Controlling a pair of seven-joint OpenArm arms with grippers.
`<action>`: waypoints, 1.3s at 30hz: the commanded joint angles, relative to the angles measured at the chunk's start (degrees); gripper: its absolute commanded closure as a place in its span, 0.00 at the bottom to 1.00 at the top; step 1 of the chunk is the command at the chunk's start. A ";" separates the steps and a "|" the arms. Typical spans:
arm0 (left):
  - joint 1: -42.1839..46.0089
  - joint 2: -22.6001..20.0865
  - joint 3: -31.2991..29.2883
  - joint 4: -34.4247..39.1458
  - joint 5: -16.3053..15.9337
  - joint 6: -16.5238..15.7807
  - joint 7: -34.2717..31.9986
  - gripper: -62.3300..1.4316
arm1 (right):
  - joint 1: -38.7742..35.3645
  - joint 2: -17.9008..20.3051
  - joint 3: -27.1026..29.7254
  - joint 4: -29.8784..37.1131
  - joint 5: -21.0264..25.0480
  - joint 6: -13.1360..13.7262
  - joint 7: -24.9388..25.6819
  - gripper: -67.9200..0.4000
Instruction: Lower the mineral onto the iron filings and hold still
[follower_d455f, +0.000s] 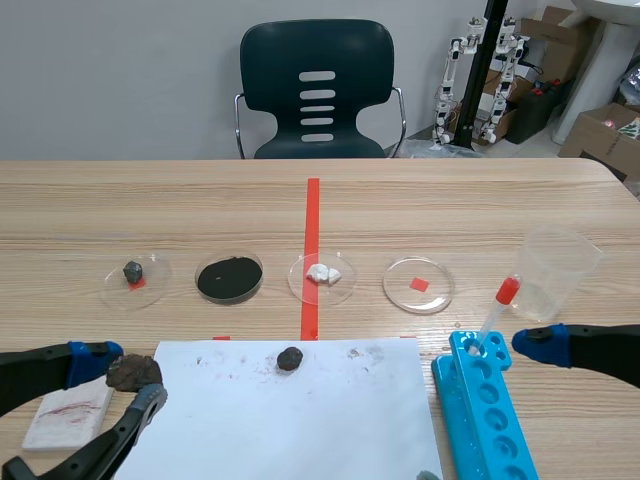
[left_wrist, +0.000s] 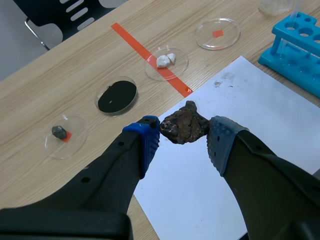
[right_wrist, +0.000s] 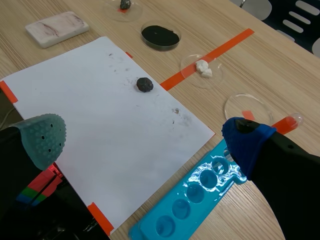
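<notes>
The left tool (left_wrist: 184, 136) is clamped on the mineral (left_wrist: 184, 127), a rough brown lump held over the left edge of the paper (follower_d455f: 300, 420), beside a white block (follower_d455f: 68, 415) streaked red. The right tool (right_wrist: 145, 140) has its fingers apart with nothing between them, close to a blue rack (follower_d455f: 490, 415) at the paper's right. A tube (follower_d455f: 497, 312) with a red cap leans in the rack's far end. A dark stone (follower_d455f: 290, 358) lies on the paper's far part.

Beyond the paper, four dishes (follower_d455f: 405, 293) stand in a row across the surface (follower_d455f: 500, 200). From the left:
- one with a grey stone (follower_d455f: 133, 270)
- one with the black filings (follower_d455f: 229, 278), well ahead of the mineral and apart from it
- one with white lumps (follower_d455f: 322, 272), on the red tape line (follower_d455f: 312, 210)
- one over a red square (follower_d455f: 419, 285)

A clear cup (follower_d455f: 558, 272) stands right of them. A dark chair (follower_d455f: 318, 90) is past the far edge.
</notes>
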 joint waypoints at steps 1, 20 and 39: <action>-0.02 0.31 0.31 0.57 -0.39 0.28 -1.03 0.82 | 0.17 0.26 0.39 0.48 0.59 -0.02 1.01 0.00; -12.33 0.33 2.21 0.50 -12.74 0.20 13.90 0.82 | 0.17 0.26 0.39 0.48 0.59 -0.02 1.01 0.00; -55.45 9.14 8.83 -24.46 -21.29 9.77 39.78 0.82 | 0.17 0.26 0.39 0.48 0.59 -0.02 1.01 0.00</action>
